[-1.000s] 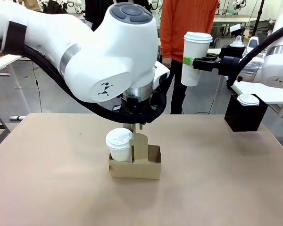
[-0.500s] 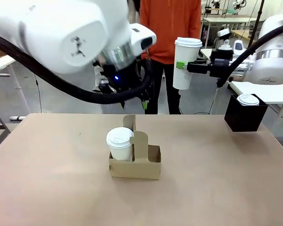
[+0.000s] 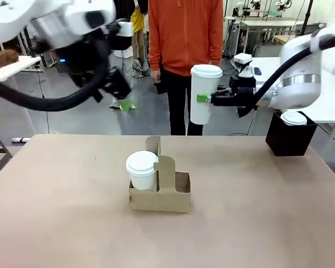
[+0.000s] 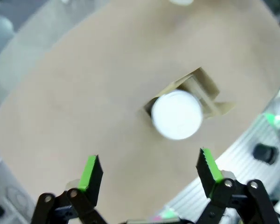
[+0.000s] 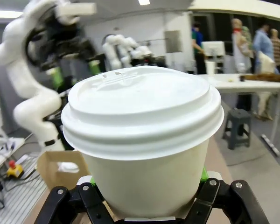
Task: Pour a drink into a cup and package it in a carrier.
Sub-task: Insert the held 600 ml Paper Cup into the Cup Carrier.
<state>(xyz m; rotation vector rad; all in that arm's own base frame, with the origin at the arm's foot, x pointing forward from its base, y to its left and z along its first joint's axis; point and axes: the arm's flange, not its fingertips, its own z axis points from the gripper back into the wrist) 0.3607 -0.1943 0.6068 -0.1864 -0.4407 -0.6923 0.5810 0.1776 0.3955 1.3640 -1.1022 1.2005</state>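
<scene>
Tan worktop lies before us. Our left end effector hangs released above it. The carrier sits mid-worktop with a short lidded cup in its left slot. Our right end effector grasps the tall cup aloft.

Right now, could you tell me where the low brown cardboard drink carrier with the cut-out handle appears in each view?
Front view: the carrier stands mid-table, below picture centre.
Left wrist view: carrier right of centre, seen from above.
Right wrist view: carrier lower left, behind the tall white lidded paper cup.
Shared landmark: the short white lidded cup in its slot, clear in front and left wrist views.
</scene>
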